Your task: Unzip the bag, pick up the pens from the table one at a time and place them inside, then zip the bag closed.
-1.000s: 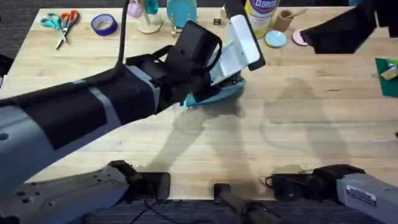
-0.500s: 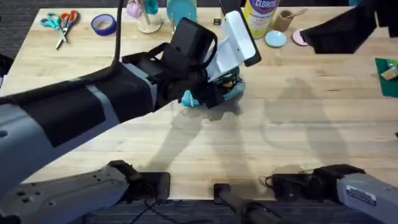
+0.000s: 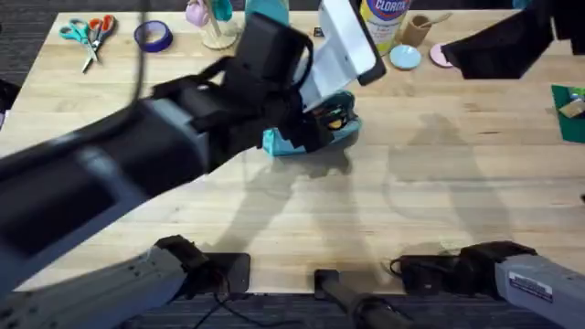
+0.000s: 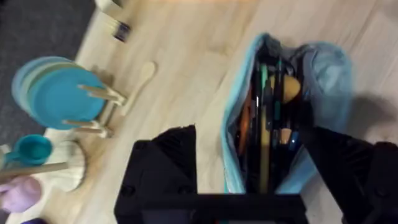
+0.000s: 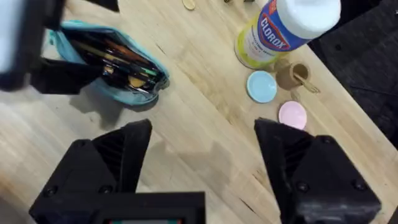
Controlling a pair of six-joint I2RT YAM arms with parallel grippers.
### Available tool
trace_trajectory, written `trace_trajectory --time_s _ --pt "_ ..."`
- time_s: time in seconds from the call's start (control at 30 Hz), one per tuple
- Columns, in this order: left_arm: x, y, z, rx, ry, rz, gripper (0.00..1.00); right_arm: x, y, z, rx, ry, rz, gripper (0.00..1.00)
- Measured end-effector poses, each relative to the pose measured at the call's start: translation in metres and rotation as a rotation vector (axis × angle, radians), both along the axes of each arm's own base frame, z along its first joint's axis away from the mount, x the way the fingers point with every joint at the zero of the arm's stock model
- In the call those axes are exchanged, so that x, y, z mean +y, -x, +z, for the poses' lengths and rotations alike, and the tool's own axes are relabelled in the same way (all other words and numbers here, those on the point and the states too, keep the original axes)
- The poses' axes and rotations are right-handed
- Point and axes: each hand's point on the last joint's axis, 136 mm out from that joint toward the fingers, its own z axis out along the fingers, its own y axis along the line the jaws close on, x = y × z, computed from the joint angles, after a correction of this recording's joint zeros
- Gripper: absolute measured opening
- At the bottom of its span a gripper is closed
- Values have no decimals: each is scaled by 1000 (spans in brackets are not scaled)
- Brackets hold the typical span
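Note:
The teal bag (image 3: pixel 340 133) lies at the middle back of the table (image 3: pixel 411 201), unzipped, its mouth gaping. Several pens lie lengthwise inside it, among them a yellow one (image 4: pixel 266 155). My left arm (image 3: pixel 183 137) reaches over it, large and blurred under the camera. In the left wrist view my left gripper (image 4: pixel 252 140) hovers above the bag (image 4: pixel 323 68), open, one finger past each side, gripping nothing. My right gripper (image 5: pixel 202 152) is open and empty, held high off to the bag's (image 5: pixel 68 31) right side.
A Clorox bottle (image 3: pixel 384 18), a blue lid (image 3: pixel 404 57) and a pink disc (image 3: pixel 441 55) stand behind the bag. Scissors (image 3: pixel 89 35) and a purple tape roll (image 3: pixel 153 35) lie far left. A rack with teal plates (image 4: pixel 59 93) is close behind the bag.
My left arm has risen toward the camera and drawn slightly back. More of the bag's open mouth now shows. The right arm has stayed put.

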Motion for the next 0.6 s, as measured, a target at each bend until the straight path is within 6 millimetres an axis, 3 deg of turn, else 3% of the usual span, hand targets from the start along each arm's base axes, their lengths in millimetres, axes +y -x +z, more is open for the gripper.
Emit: trace_trajectory --time_s 0.2,0.37,0.6 --pt "14 16 42 -60 58 15 993 0 1 -1 4 1 0 998" --pt "38 30 52 -31 85 39 993 0 1 -1 6 1 0 998" --pt "85 38 67 -8 158 139 993 0 1 -1 6 1 0 998"
